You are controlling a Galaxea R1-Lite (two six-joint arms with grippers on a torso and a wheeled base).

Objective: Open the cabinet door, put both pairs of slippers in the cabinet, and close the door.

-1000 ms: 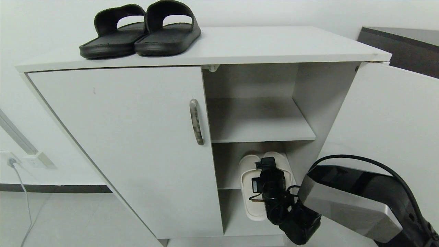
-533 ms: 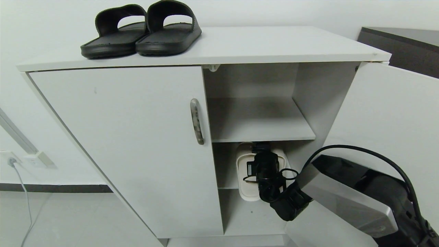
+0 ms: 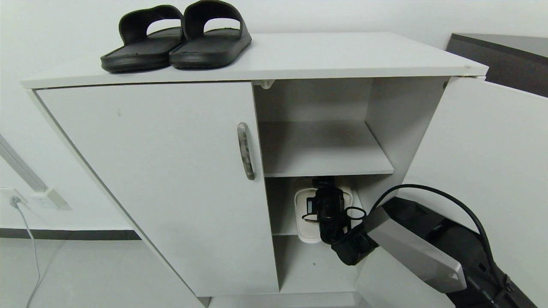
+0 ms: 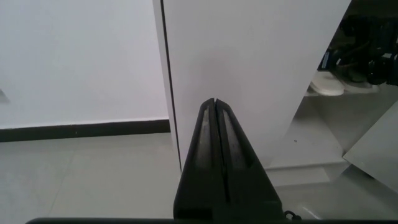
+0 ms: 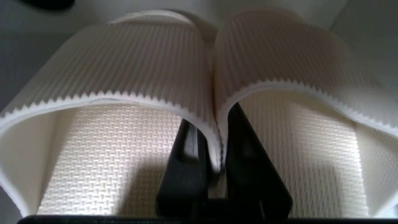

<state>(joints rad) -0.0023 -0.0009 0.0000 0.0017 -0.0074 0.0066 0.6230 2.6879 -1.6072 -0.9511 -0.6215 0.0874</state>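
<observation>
At 11 o'clock on the cabinet (image 3: 342, 51) top stands one pair of black slippers (image 3: 175, 38), two in count, side by side and touching, heels toward the front edge. No writing on them can be made out.

Doors: two. Left door (image 3: 150, 171) is shut and carries one metal handle (image 3: 245, 151) at its 3 o'clock edge. Right door (image 3: 483, 141) stands swung open toward 3 o'clock.

Shelves seen in the open half: two. On the lower shelf (image 3: 281, 216), toward 5 o'clock of the opening, lies one pair of white slippers (image 3: 305, 218), two in count, heels at or just past its front edge; whether they rest on it cannot be told.

Right arm enters from 4 o'clock, forearm sloping up into the opening. Right gripper (image 5: 216, 149) is clamped tight on the two touching inner strap walls of the white pair. A small label on the gripper body is too small to read.

Left gripper (image 4: 214, 109) has its fingers pressed together and holds nothing; it sits low over the floor (image 4: 81, 180), facing the shut left door.
</observation>
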